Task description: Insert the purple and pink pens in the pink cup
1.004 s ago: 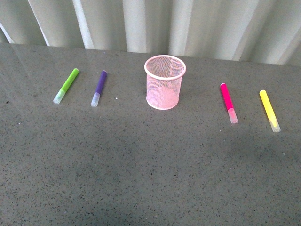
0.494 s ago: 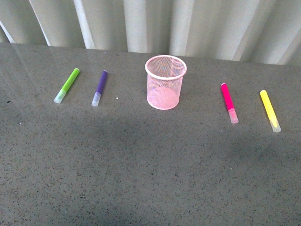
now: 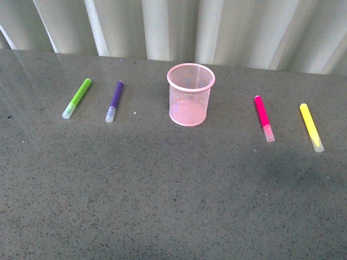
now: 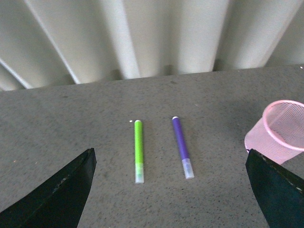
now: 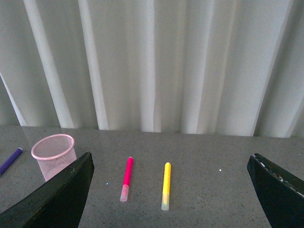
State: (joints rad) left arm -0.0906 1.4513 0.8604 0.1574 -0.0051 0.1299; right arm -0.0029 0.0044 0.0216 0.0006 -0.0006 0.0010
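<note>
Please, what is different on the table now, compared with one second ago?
Nothing visibly changed. The purple pen, the pink pen, the green marker and the yellow marker lie where they lay, and the pink cup stands upright in the same place.

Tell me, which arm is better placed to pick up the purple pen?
Probably the left. The purple pen lies left of the pink cup, and the left wrist view shows it straight ahead of the open left gripper.
</note>
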